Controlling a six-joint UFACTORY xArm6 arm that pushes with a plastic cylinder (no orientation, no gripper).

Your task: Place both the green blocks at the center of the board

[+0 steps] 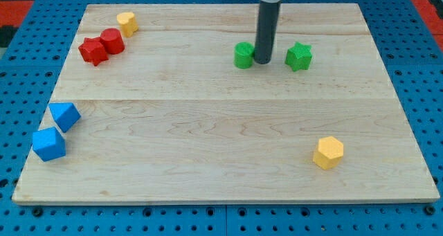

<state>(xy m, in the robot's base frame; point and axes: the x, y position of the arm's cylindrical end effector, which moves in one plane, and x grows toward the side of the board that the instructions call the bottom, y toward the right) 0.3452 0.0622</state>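
Single high, slanted view over whole board [208,125]

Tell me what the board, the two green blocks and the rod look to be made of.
Board: pale wood, matte, with visible grain and plank seams. Green cylinder and green star: uniform solid colour with a slight sheen, probably plastic or painted wood; the look leaves it open. Rod: dark, smooth, faintly glossy, likely metal or plastic. My tip sits between the green blocks, beside the cylinder.

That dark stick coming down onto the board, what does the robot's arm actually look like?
Only its end shows: a straight, smooth, dark grey round rod, my tip at the bottom. Above it sits a white collar with a black part, cut off at the view's top. No hand, cables or markings show.
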